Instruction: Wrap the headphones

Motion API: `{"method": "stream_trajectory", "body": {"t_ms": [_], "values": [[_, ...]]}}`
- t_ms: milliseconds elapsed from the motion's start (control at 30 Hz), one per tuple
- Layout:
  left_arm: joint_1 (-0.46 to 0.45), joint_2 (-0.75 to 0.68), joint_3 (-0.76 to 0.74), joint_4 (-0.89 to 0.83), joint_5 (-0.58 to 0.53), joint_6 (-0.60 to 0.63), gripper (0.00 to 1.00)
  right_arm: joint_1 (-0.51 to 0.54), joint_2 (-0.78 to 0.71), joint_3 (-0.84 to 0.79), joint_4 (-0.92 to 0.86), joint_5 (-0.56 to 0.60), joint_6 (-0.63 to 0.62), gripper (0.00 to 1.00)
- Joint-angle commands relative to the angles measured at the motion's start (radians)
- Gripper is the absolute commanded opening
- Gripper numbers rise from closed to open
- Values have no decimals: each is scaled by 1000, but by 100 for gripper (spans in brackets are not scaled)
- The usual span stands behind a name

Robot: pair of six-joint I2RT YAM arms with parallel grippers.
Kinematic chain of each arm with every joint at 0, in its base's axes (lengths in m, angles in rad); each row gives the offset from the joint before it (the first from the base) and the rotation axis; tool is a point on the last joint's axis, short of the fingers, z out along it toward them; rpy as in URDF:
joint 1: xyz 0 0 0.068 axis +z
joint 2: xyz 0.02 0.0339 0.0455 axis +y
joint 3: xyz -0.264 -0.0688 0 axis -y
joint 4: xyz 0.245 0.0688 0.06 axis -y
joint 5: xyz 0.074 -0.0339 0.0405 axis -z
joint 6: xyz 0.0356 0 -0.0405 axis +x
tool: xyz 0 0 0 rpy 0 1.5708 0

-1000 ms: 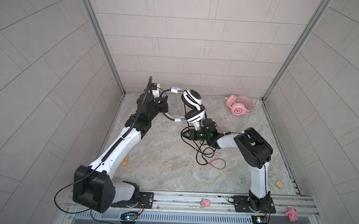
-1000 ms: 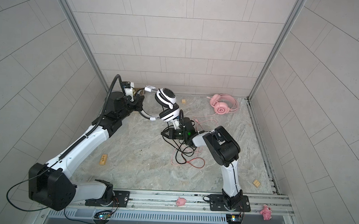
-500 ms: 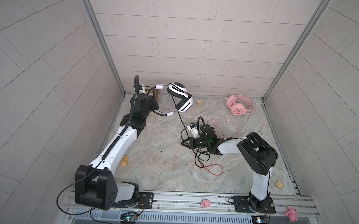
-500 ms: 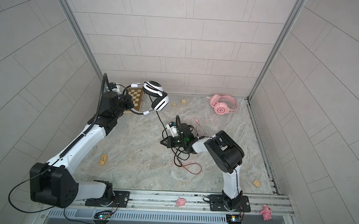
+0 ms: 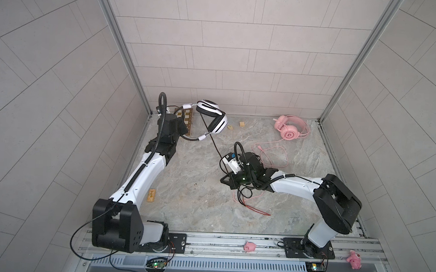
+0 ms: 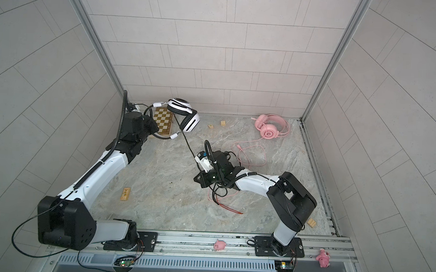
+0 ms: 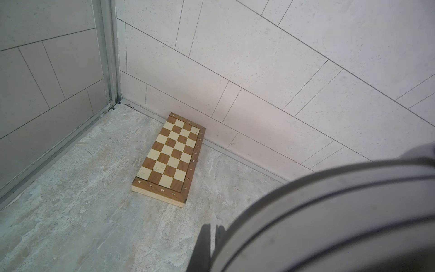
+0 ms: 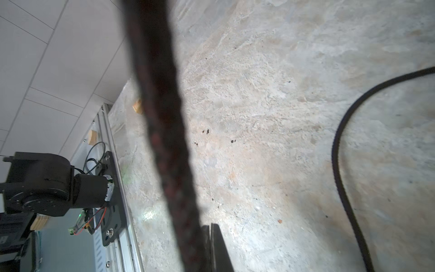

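One pink headset (image 5: pixel 290 132), one white headset (image 5: pixel 219 124); left jaws pinching headband (image 5: pixel 191 139), right jaws cord (image 5: pixel 213 141)

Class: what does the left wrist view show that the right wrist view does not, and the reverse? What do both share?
Only left wrist: a chessboard in the corner, and the white headphones, a blurred band close to the lens. Only right wrist: the black-and-red cord crossing the picture, a curving black cable, wooden blocks, the left arm's base. Both: marbled floor, tiled wall, and a shut pincer at the edge: the left pincer, the right pincer.
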Motion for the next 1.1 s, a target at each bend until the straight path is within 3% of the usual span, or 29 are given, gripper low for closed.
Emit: {"method": "stream_trajectory", "body": {"t_ms": [0,200,567,767,1067], "values": [[10,17,58,16,-7,-42,0,35,-41,34,-162,80,-85,3],[13,48,85,-27,-29,13,0,97,-104,117,-327,188,-165,3],[5,127,177,-154,-50,104,0,103,-268,280,-501,311,-306,4],[-31,187,260,-259,-52,247,0,101,-303,407,-560,364,-351,5],[-161,222,332,-360,-179,473,0,75,-309,531,-577,413,-400,6]]}}
